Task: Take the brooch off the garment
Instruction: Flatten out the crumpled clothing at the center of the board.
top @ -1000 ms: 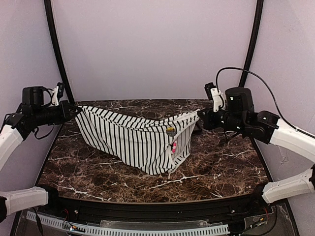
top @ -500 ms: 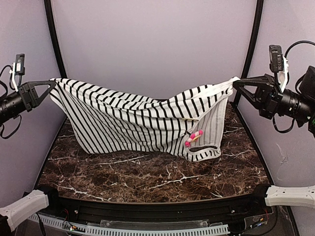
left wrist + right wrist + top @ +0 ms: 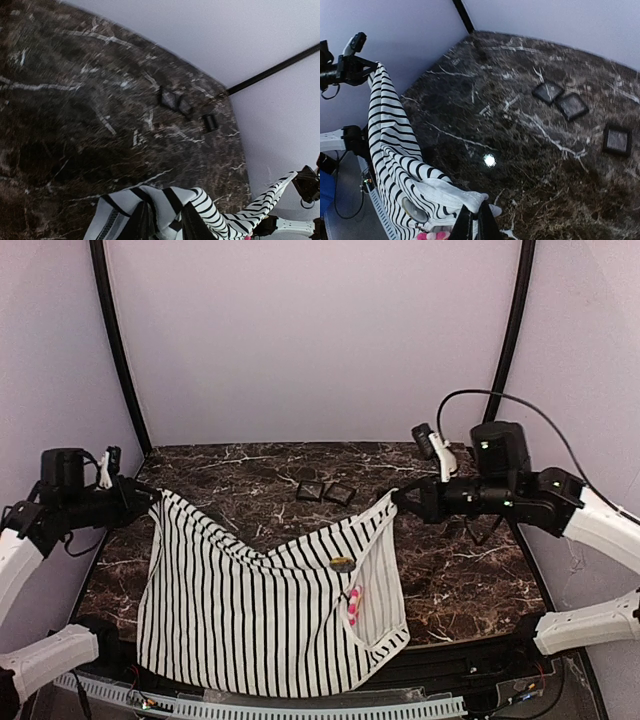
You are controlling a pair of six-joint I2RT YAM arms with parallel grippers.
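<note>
- Since half a second ago both of your arms have come down and inward, and the garment (image 3: 250,610), which was stretched high between them, now sags low, its lower edge draped past the near edge of the table (image 3: 470,580).
- Your left gripper (image 3: 150,502) is at the left edge of the table. The garment's left corner is bunched between its fingers and hangs from it. It grips the cloth.
- In the middle, two black square frames (image 3: 313,490) lie side by side on the table behind the cloth.
- A small dark oval piece (image 3: 342,563) sits on the cloth's right part.
- The brooch (image 3: 353,606) is just below that piece, pinned on the right lower part of the garment, near a white hem.
- Your right gripper (image 3: 400,498) is clamped tight on the garment's right corner, pinching the white hem.
</note>
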